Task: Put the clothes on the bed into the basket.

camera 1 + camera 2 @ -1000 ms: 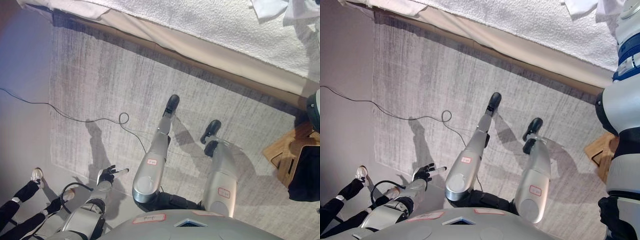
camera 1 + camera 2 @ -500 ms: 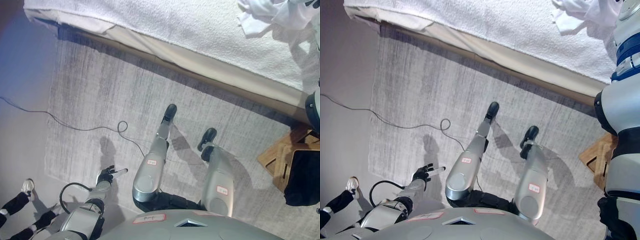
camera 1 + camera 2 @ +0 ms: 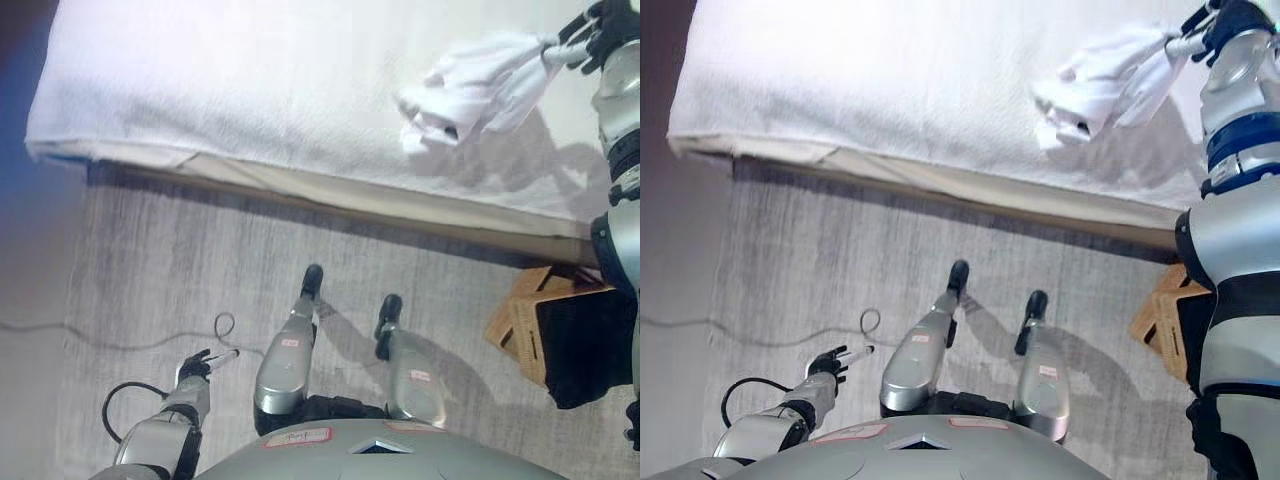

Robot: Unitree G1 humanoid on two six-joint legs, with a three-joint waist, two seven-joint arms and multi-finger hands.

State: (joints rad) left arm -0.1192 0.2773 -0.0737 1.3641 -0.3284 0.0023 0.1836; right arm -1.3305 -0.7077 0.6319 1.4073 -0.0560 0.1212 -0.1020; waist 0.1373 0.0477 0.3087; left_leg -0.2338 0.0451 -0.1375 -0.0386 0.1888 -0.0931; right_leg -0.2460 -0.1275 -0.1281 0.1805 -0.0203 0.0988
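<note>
A white garment hangs bunched over the right part of the bed, which has a white textured cover. My right hand is at the upper right, with its fingers curled round one end of the garment, and the rest trails down to the left onto the cover. A wooden basket stands on the floor at the right, near the foot of the bed, with dark cloth in it. My left hand hangs low at the lower left, fingers relaxed, holding nothing.
A grey rug covers the floor between me and the bed's long edge. The basket sits at the rug's right end.
The camera has swung up toward the bed, so much more of the cover shows. My right hand and the gripped white garment have come into view. A person's legs at the lower left have dropped out.
</note>
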